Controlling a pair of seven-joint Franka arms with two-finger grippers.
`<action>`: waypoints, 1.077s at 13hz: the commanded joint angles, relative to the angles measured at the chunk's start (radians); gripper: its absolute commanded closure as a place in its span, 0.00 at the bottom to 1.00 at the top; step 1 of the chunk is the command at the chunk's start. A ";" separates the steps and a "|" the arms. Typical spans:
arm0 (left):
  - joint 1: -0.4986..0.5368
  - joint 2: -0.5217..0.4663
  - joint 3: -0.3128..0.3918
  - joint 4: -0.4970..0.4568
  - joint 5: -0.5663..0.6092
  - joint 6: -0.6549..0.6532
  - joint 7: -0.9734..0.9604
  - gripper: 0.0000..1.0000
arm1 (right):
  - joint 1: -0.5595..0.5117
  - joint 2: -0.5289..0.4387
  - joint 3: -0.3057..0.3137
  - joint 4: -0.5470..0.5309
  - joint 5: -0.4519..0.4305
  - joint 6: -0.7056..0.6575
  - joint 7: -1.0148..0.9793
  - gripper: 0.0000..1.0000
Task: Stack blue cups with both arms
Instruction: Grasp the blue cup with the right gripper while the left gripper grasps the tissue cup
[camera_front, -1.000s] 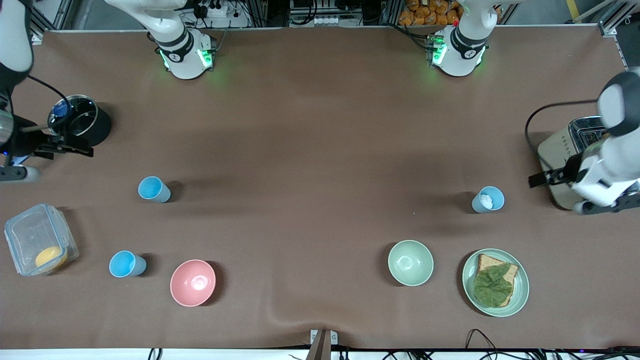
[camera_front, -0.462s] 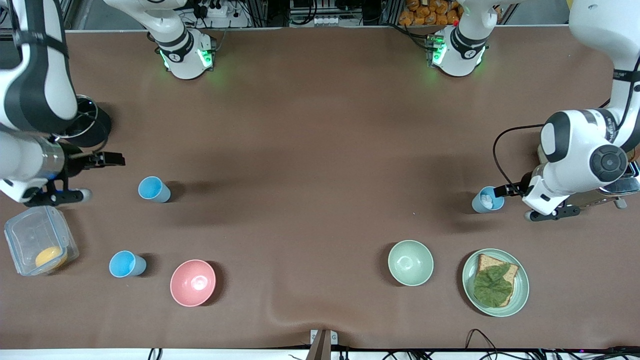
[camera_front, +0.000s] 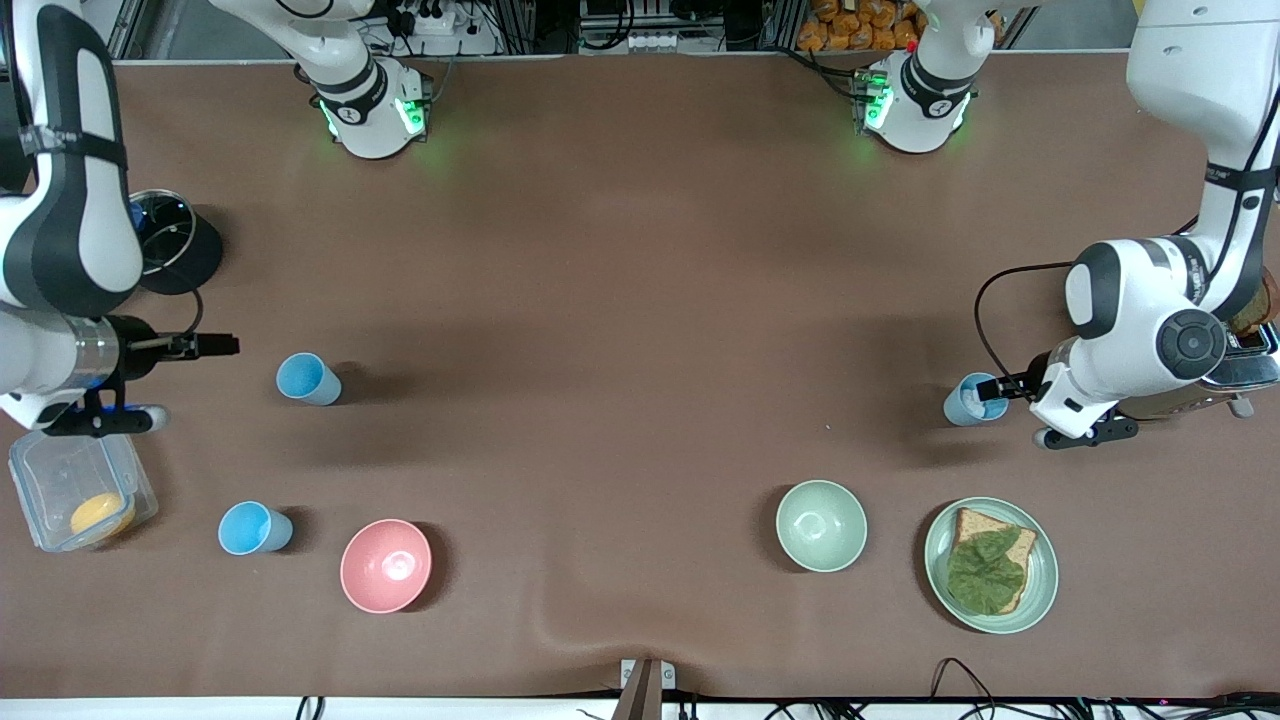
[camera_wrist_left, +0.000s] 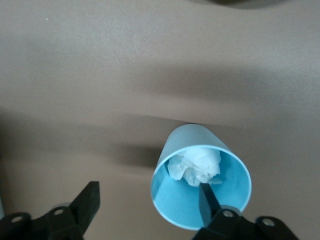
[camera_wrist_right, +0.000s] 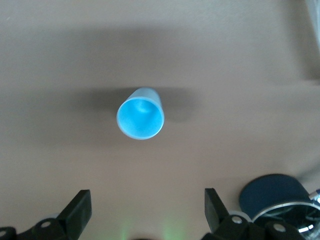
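Left wrist view: the left gripper (camera_wrist_left: 145, 205) has begun narrowing, 1 finger now inside the tissue-filled blue cup (camera_front: 972, 400). Right gripper (camera_front: 215, 346), spread wide, has neared the empty blue cup (camera_front: 305, 379).

High front view: looks down over the whole table (camera_front: 640, 300), facing both arm bases. Left wrist view: close above the light blue cup (camera_wrist_left: 200, 182) at the left arm's end. Right wrist view: higher over a sky-blue cup (camera_wrist_right: 140, 120). Both cups recur in the front view.
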 joint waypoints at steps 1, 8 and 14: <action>0.006 0.024 -0.004 -0.005 -0.022 0.033 0.009 0.46 | -0.010 0.010 0.011 -0.066 -0.006 0.094 -0.008 0.00; 0.005 0.004 -0.017 -0.002 -0.031 0.028 0.002 1.00 | -0.008 0.046 0.011 -0.211 -0.007 0.366 -0.008 0.00; -0.001 -0.085 -0.155 0.021 -0.151 -0.041 -0.140 1.00 | -0.019 0.134 0.012 -0.215 -0.007 0.383 -0.009 0.00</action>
